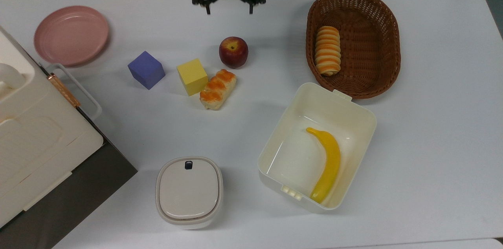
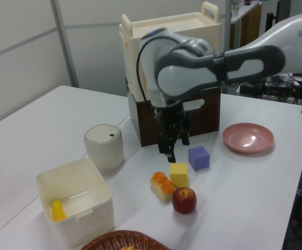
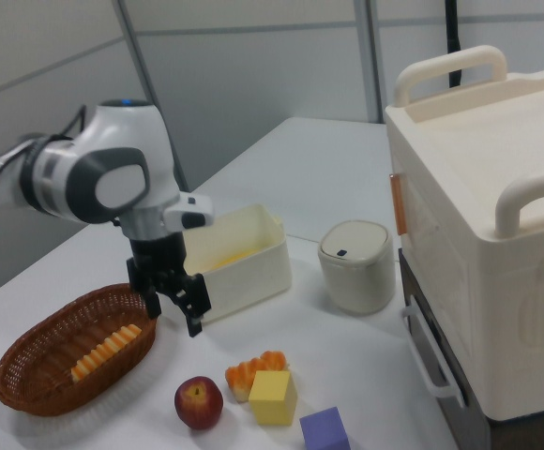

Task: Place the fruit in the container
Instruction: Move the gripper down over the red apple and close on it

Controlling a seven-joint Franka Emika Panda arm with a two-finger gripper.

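Observation:
The fruit, a dark-red apple [image 1: 233,52] [image 2: 184,200] [image 3: 199,402], rests on the white table beside a bread roll and a yellow cube. My gripper [image 1: 229,11] [image 2: 176,149] [image 3: 173,315] hangs open and holds nothing, above the table just beyond the apple toward the top view's upper edge. The container [image 1: 275,133] [image 2: 83,211] [image 3: 258,272] is a cream-white tub with no lid on it, at the top view's lower right of the apple. A yellow banana [image 1: 329,162] lies inside it.
A brown wicker basket [image 1: 387,13] with a striped bread sits right of the apple in the top view. A bread roll [image 1: 218,88], yellow cube [image 1: 191,76], purple cube [image 1: 146,70], pink plate [image 1: 70,35], lidded white box [image 1: 189,192] and a large cream case [image 1: 35,143] fill the left.

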